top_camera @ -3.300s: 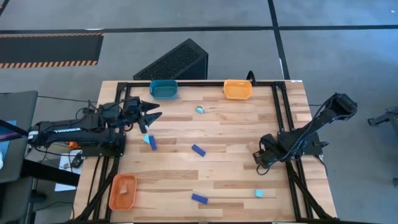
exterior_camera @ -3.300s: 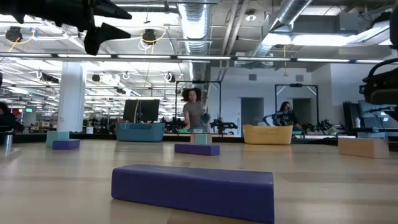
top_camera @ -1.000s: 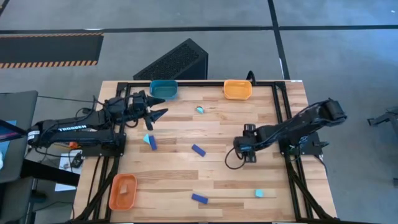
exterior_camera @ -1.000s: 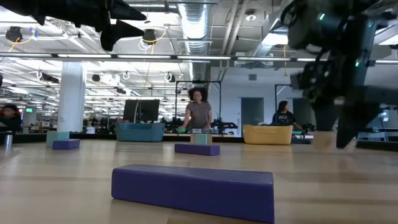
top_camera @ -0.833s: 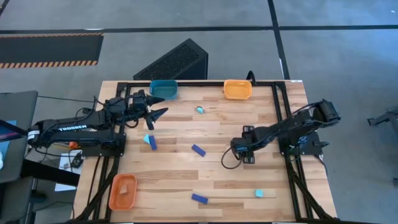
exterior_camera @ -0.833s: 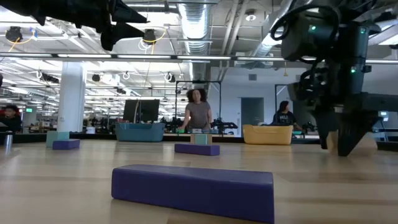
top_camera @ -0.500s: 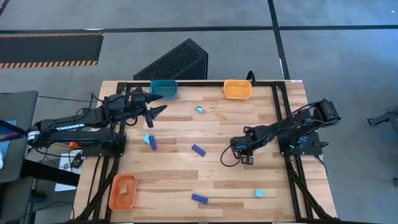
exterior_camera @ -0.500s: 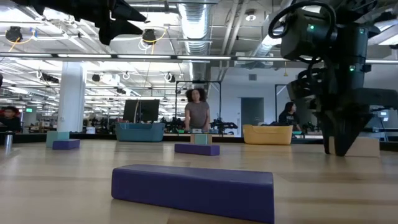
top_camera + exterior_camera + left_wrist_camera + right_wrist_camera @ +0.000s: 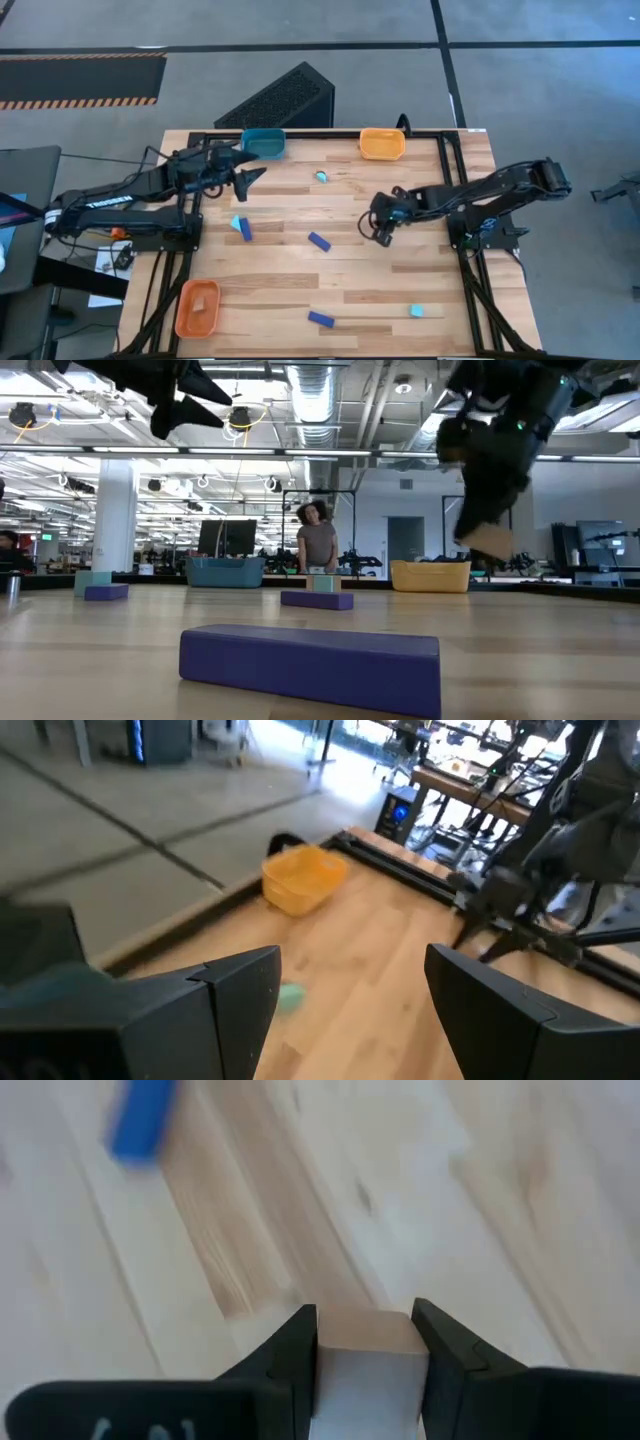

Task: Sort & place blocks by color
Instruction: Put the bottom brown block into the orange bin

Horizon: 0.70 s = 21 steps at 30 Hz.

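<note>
While lifted clear of the table (image 9: 420, 285), right gripper (image 9: 365, 1342) pinches a tan block (image 9: 365, 1360) squarely between its fingers, mid-table, with a blue bar (image 9: 319, 241) at its 8 o'clock; left gripper (image 9: 250, 176), fingers apart, hangs by teal tray (image 9: 264, 143)

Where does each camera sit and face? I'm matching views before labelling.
High: overhead, straight down; both arms, left gripper near teal tray.
Low: table height, across; right gripper lifting tan block.
Left wrist: past open fingers toward yellow tray.
Right wrist: down at table; fingers clamp tan block.
Shared: tan block, yellow tray.
</note>
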Each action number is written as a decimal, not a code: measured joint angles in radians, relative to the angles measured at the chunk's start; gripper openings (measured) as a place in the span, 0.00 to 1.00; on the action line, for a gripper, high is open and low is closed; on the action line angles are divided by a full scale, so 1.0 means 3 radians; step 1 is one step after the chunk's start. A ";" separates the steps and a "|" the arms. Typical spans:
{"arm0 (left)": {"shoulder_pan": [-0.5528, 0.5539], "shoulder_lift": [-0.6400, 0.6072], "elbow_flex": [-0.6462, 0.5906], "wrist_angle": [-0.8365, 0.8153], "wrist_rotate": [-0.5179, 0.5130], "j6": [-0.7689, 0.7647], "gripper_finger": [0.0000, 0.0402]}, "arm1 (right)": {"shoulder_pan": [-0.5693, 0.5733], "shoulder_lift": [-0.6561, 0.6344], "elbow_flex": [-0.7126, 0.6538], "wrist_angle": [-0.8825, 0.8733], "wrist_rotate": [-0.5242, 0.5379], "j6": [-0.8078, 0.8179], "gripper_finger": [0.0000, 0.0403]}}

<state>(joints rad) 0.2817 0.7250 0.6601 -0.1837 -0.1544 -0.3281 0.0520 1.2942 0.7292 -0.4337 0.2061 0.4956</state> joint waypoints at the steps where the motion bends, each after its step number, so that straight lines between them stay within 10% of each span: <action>1: 0.0000 0.0050 0.0000 0.0015 0.0042 -0.0068 0.59 | -0.0016 -0.0051 0.0000 0.0086 0.0025 0.0008 0.32; 21: 0.0088 0.0408 -0.0002 0.0425 0.0403 -0.0414 0.73 | -0.0203 -0.0378 0.0011 0.0924 0.0106 0.0061 0.32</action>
<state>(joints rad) 0.3080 0.8473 0.6594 -0.0561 -0.0334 -0.4523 -0.0089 1.1809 0.7324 -0.1566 0.2378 0.5140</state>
